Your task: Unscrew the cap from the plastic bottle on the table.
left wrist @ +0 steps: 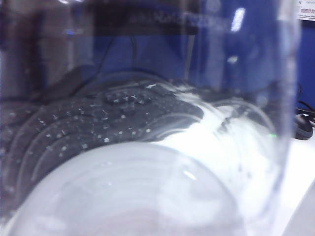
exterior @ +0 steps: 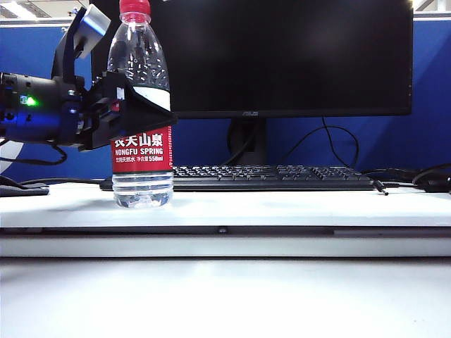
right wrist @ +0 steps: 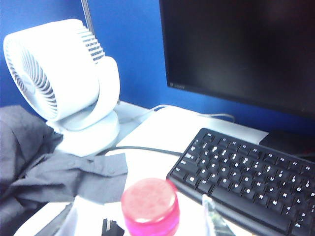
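Between the left gripper fingers stands the plastic bottle, apparently clamped; right gripper's fingers blurred, either side of the cap

The exterior view looks level across the table, the left wrist view presses against the plastic bottle, and the right wrist view looks down on its cap.

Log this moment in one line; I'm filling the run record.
left end effector: gripping bottle | cap: still on | right end effector: open, at the cap

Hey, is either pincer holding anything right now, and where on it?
The left pincer grips the tall clear plastic bottle around its middle, at the label's top. The right pincer is holding nothing, above the red cap.
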`<move>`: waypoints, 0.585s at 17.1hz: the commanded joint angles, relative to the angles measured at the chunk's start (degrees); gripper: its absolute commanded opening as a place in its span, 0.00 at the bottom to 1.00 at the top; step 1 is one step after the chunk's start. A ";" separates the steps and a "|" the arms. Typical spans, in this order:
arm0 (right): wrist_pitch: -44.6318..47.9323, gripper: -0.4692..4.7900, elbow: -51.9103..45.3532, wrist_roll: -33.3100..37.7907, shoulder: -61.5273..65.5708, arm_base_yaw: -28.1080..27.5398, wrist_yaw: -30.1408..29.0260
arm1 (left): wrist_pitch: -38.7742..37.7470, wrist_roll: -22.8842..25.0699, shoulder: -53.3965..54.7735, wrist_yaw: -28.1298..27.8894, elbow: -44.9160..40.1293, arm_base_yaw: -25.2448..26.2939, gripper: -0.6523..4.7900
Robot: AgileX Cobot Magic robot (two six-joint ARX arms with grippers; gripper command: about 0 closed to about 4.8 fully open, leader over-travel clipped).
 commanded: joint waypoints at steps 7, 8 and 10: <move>1.09 0.57 0.33 0.26 0.96 -0.68 0.20 | -3.98 0.00 0.50 0.24 -0.04 -0.04 0.72; 1.46 0.57 0.33 0.31 0.96 -1.18 0.02 | -3.98 0.00 0.50 0.26 -0.04 -0.04 0.72; 2.75 0.57 0.33 0.44 1.09 -1.29 0.09 | -3.98 0.00 0.50 0.24 -0.04 -0.04 0.72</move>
